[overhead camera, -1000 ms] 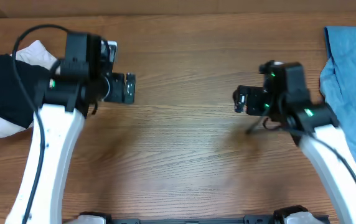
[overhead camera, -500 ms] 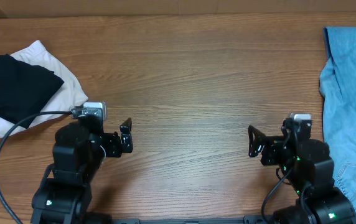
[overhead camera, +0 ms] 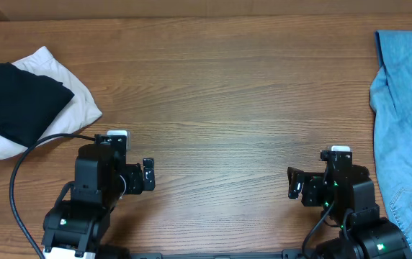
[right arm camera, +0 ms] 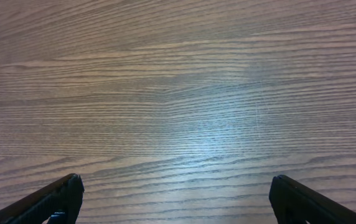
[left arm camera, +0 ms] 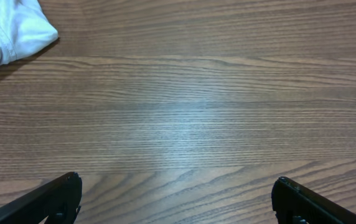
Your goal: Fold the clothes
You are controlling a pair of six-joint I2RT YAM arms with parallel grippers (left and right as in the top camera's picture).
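Left gripper [overhead camera: 148, 175] and right gripper [overhead camera: 293, 184]: jaws wide, empty. Denim [overhead camera: 406, 108], beyond the right jaws' outer side: limp, weighty; probably best pinched at hem corners.

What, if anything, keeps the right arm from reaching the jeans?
Probably yes, it can reach: the right gripper is open and empty, and the jeans lie close beside that arm with nothing between.

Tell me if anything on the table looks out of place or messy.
Nothing spilled or damaged. The denim jeans at the right edge lie rumpled and unfolded, running out of view. At far left, the black garment sits skewed on the white garment. The left tool and right tool are open, empty.
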